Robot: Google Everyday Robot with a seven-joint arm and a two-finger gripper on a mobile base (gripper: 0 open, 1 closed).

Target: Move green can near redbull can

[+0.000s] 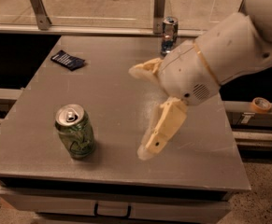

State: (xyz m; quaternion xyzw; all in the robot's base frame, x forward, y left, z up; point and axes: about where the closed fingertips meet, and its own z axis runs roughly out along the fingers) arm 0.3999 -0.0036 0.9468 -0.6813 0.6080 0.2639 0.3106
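Note:
The green can stands upright near the front left of the grey table, its silver top and pull tab showing. The redbull can, slim and blue-silver, stands upright at the table's far edge, right of centre. My gripper hangs over the middle of the table, to the right of the green can and in front of the redbull can. Its two pale fingers are spread wide apart and hold nothing. The white arm reaches in from the upper right.
A dark flat packet lies at the table's far left. A metal rail with posts runs behind the table. A roll of tape sits on a ledge to the right. A drawer front is below the table's front edge.

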